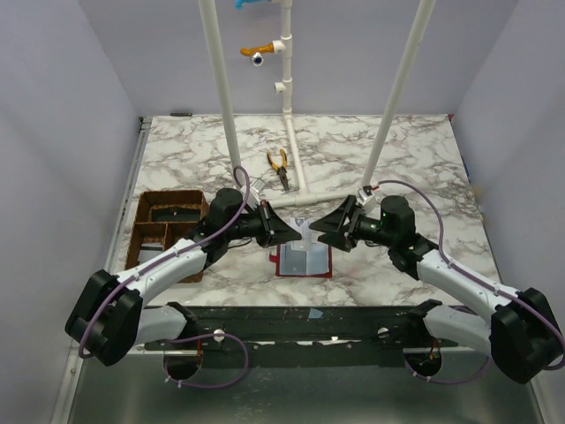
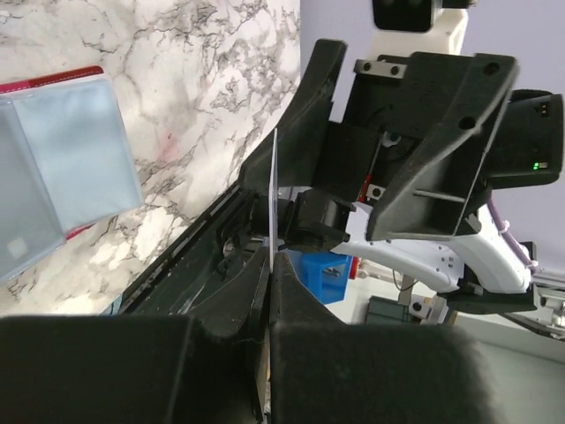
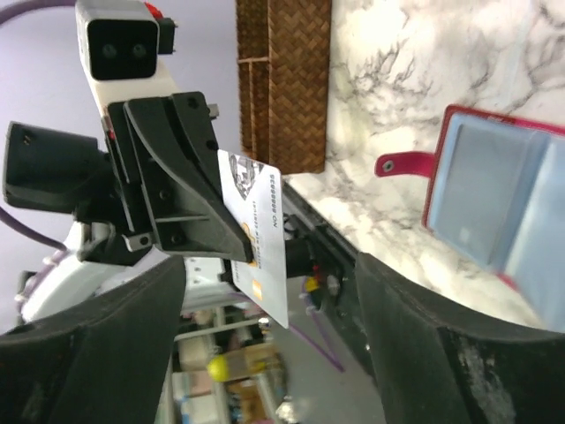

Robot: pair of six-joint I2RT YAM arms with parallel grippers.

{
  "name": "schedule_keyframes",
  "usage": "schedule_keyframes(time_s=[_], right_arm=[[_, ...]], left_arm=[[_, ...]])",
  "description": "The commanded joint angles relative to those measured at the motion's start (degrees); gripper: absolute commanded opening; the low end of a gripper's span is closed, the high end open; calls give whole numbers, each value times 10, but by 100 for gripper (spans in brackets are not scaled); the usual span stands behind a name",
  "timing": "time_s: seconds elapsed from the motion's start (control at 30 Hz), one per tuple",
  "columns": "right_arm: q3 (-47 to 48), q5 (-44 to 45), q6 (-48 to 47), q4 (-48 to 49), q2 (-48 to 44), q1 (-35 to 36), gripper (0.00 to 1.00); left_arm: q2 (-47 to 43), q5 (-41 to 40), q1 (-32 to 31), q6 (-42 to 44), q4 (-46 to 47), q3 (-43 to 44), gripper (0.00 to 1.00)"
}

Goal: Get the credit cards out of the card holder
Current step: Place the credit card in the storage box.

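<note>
Left tool (image 1: 291,231): closed tight on a white card (image 3: 256,238), pinched by one end; in the left wrist view the card shows edge-on between the fingers.
Right tool (image 1: 322,228): jaws wide apart, facing the left tool tip to tip, one finger on each side of the card; whether either finger touches it cannot be told.
Card holder (image 1: 305,261): lying open on the desk (image 1: 415,159), pale blue-grey panels up and red border showing, just on the near side of the two tool tips and close to the desk's front edge.
Card: out of the holder, held off the marble.
Left edge: brown tray (image 1: 168,230) against the desk's left side, beside the left arm.
Rear: pliers (image 1: 280,166) beside the foot of the white pipe frame (image 1: 305,177), behind the tools.
Open room: bare marble to the right of the holder and across the rear right.
</note>
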Motion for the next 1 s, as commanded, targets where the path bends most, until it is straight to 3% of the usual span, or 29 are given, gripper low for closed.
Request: schedule_keyframes(time_s=[0.0, 0.1, 0.23, 0.53, 0.77, 0.97], right_arm=[[38, 41, -51, -82, -22, 1, 90], [57, 65, -73, -129, -23, 1, 100], [78, 96, -94, -177, -19, 0, 100], [112, 158, -132, -233, 2, 1, 100], [109, 198, -158, -247, 25, 1, 100], [138, 225, -158, -271, 59, 1, 100]], left_arm=[[-32, -25, -1, 47, -66, 16, 0], [-54, -61, -1, 95, -148, 37, 0], [-92, -120, 0, 162, -267, 66, 0], [-159, -217, 23, 242, -405, 74, 0], [-193, -317, 62, 295, -533, 115, 0], [-199, -347, 130, 318, -613, 139, 0]])
